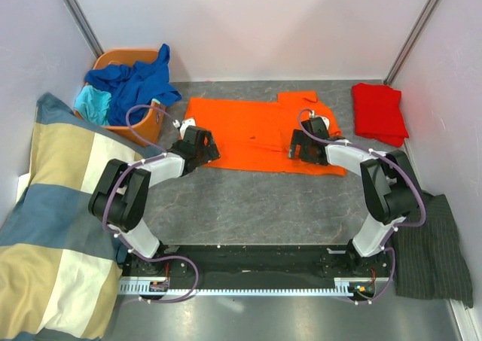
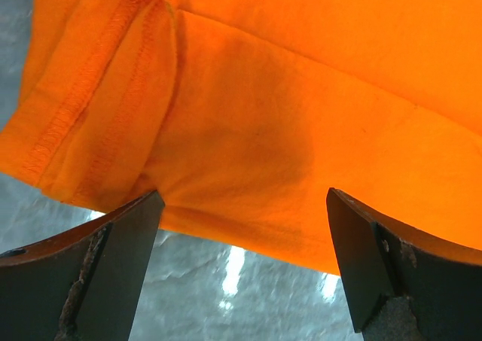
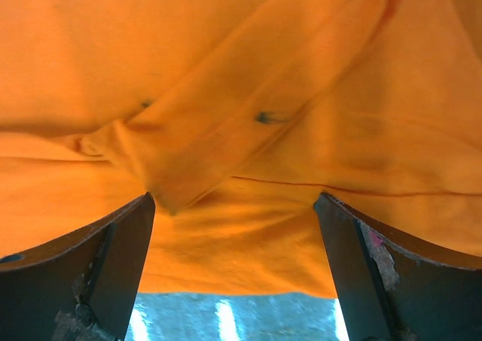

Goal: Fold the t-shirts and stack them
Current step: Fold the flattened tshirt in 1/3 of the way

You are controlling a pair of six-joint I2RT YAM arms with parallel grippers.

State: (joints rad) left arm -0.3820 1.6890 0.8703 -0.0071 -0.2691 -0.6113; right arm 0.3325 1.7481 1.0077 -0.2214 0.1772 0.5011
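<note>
the orange t-shirt [image 1: 256, 134] lay spread just right of the basket [image 1: 114, 55], its first fold in hand; left gripper [image 1: 198, 147] and right gripper [image 1: 302, 144] stood wide open at its near edge, holding nothing; the next move likely called for pinching that edge evenly and folding it over

left arm [image 1: 119, 196]: rises from its base at the near edge, elbow bent high and pushed out to the left, forearm reaching forward and inward
left gripper [image 1: 205, 145]: at the end of the forearm, tilted down toward the table, jaws spread wide
left fingers [image 2: 113, 269]: two dark blades at the lower corners of the wrist view, well apart, edges scuffed
right arm [image 1: 392, 190]: mirrors the left, elbow high and out to the right, forearm reaching inward
right gripper [image 1: 298, 144]: angled down, jaws spread wide
right fingers [image 3: 376, 273]: dark, worn, well apart
</note>
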